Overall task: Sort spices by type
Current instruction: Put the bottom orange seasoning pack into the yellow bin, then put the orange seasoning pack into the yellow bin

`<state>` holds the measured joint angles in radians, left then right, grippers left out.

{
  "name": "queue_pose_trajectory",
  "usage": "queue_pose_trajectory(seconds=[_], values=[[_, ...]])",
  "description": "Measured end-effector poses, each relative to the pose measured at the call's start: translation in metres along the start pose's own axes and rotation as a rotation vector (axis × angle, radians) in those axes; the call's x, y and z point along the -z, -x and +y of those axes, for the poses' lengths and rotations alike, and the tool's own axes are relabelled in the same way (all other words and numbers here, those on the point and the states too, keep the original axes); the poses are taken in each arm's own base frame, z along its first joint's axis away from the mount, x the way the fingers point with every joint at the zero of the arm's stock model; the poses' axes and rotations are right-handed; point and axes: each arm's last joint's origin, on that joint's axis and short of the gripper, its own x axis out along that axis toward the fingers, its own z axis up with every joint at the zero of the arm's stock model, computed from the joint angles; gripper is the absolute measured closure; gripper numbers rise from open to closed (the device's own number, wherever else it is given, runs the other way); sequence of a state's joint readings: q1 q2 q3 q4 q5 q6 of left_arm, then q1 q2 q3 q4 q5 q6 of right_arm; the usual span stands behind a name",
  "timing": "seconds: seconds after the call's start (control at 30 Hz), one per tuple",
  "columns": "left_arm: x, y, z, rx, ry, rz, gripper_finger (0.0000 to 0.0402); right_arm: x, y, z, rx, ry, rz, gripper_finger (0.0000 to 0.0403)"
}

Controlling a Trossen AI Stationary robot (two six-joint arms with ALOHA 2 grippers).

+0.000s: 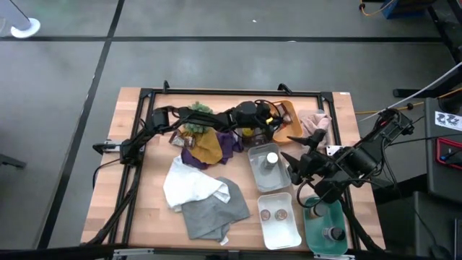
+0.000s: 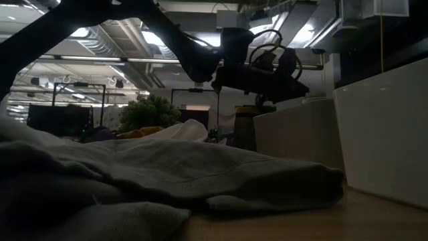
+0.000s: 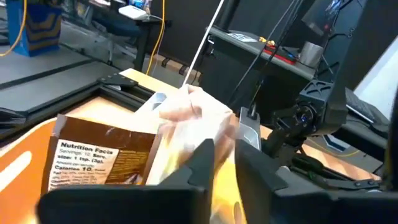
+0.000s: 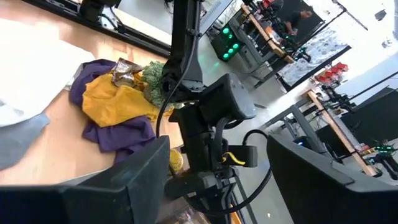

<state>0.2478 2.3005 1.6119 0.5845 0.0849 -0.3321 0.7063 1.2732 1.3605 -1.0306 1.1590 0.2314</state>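
Observation:
A brown foil packet (image 3: 106, 162) with a nutrition label lies in the orange tray (image 1: 287, 115) at the table's far side. My left gripper (image 3: 225, 152) reaches there, nearly level, with a narrow gap between its fingers, right beside the packet. Another crumpled brown packet (image 4: 124, 73) rests on the mustard cloth (image 4: 112, 99) next to the green plant (image 1: 198, 112). A white-capped jar (image 1: 271, 159) stands in the grey tray (image 1: 254, 170). Two round tins (image 1: 273, 214) sit in the white tray (image 1: 285, 231). My right gripper (image 4: 227, 186) hangs open above the table's right side. My left gripper stands at the packet's edge (image 3: 155, 158), which runs behind one finger (image 3: 202, 162). I cannot tell whether the finger touches it. The packet lies label up in the orange tray.
A white cloth (image 1: 189, 184) and a grey cloth (image 1: 215, 211) cover the near middle, and a purple cloth (image 1: 227, 144) lies under the mustard one. A pink cloth (image 1: 317, 123) sits at the far right. A teal tray (image 1: 323, 217) holding a bottle (image 1: 333, 232) is near right.

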Motion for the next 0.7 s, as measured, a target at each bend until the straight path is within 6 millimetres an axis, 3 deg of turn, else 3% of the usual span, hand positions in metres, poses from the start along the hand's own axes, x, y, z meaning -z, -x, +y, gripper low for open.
queue_pose_trajectory(seconds=[0.23,0.43,0.57,0.7], values=[[0.000,0.000,0.000,-0.001,0.004,0.000,0.0300,0.000,0.000,0.000,-0.001,0.000,0.000,0.0134],[-0.004,0.001,0.003,-0.006,0.006,-0.008,0.0285,0.000,0.000,0.000,-0.004,0.000,0.001,0.0134],[-0.023,0.008,0.003,-0.014,0.002,-0.008,0.0284,0.000,0.000,0.001,-0.046,-0.028,0.012,0.0134],[-0.047,0.025,0.003,-0.022,-0.037,0.115,0.0284,0.001,0.000,0.003,-0.097,-0.060,0.026,0.0134]])
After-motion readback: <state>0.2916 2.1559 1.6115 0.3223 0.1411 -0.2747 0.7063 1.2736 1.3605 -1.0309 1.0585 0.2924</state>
